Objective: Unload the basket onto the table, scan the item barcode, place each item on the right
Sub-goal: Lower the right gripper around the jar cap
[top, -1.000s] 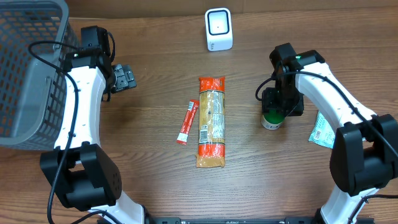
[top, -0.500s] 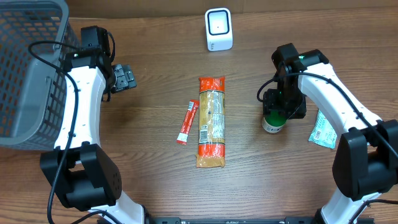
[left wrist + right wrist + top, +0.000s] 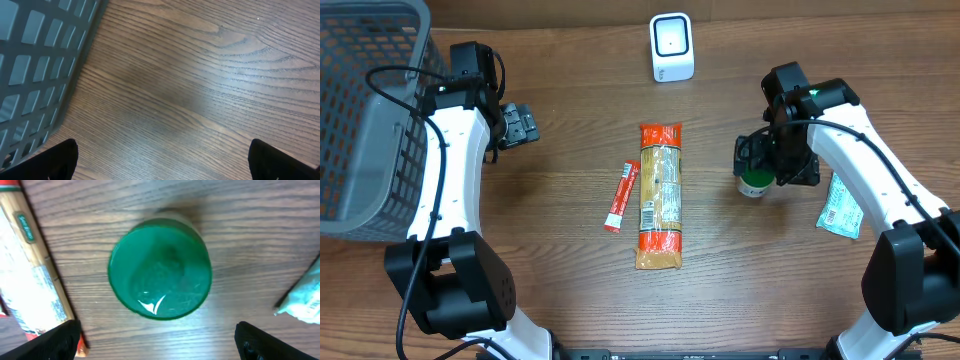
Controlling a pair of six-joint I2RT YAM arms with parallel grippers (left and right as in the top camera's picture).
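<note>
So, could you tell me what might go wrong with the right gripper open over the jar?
1. The right gripper is open over the jar; closing off-centre on its round side could tip or slide it.
2. The pale packet lies close beside the gripper and might get caught.
3. No barcode shows from above, so the jar may reach the scanner facing the wrong way.

We look down on a wood-grain tabletop (image 3: 200,90). A gray plastic basket (image 3: 35,70) with a lattice wall stands on it. Our left end effector (image 3: 167,167) shows only two black fingertips (image 3: 57,160), spread wide. One sits just beside the basket's base, the other well apart from it, with bare wood between them.
</note>
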